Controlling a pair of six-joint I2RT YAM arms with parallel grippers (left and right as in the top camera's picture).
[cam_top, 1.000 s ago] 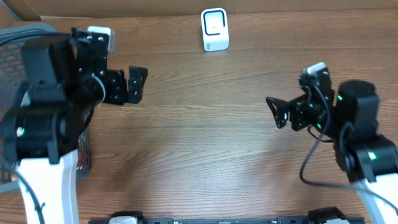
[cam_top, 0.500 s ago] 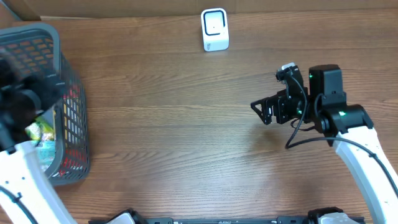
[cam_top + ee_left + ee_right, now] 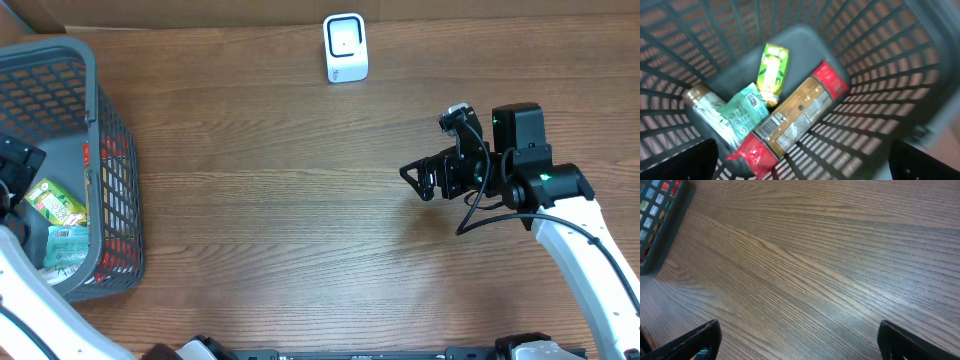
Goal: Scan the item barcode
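Note:
A grey mesh basket [image 3: 108, 150] stands at the table's left edge with several packaged items in it. The left wrist view looks down into it: a green carton [image 3: 773, 67], a teal pouch [image 3: 742, 116] with a barcode patch, a long red-and-gold packet [image 3: 797, 117] and a pale packet [image 3: 702, 102]. My left gripper [image 3: 802, 167] hangs open above them, touching nothing. The white scanner [image 3: 345, 47] stands at the table's far edge, near the middle. My right gripper [image 3: 415, 180] is open over bare wood at the right, empty, as the right wrist view [image 3: 805, 342] confirms.
The basket's walls [image 3: 880, 75] rise around the items on all sides. A corner of the basket [image 3: 660, 220] shows at the top left of the right wrist view. My left arm [image 3: 25, 290] runs along the left edge of the table.
My left arm swung from over the table to the far left, above the basket. The right gripper shifted a little to the left. Both stayed open.

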